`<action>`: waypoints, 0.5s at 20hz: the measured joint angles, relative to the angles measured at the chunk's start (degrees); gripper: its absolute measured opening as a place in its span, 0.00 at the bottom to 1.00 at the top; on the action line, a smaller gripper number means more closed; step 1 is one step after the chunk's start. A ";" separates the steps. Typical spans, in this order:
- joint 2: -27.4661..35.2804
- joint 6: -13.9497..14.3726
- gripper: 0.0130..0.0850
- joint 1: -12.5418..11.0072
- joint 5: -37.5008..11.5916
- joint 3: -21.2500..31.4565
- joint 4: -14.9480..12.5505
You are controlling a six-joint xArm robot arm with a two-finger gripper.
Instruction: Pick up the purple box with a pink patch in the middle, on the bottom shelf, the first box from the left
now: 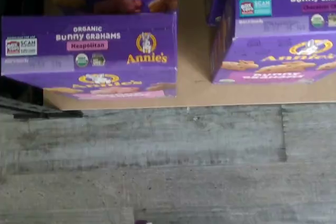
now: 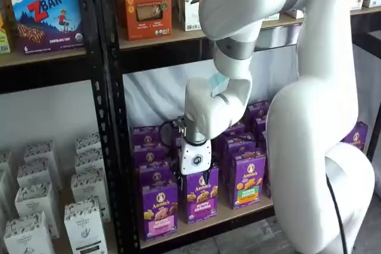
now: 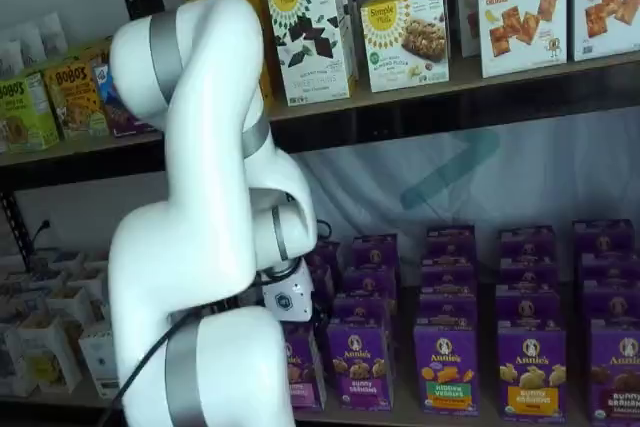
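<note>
Gripper [image 2: 189, 178] open above purple box [image 2: 159, 208].

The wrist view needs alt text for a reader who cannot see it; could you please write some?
Seen from above, a purple Annie's Organic Bunny Grahams carton with a pink "Neapolitan" label stands at the front edge of a tan wooden shelf. A second purple Annie's carton stands apart beside it. Grey plank flooring lies below; no fingers show.
</note>
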 joint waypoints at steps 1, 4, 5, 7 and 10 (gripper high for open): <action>1.03 -0.64 1.00 -0.06 0.13 -1.00 0.58; 3.85 -1.80 1.00 -0.18 0.85 -4.01 1.66; 4.65 -2.03 1.00 -0.18 0.95 -4.88 1.90; 6.22 -2.41 1.00 -0.11 1.15 -6.64 2.36; 8.86 -2.90 1.00 0.14 1.69 -9.87 3.09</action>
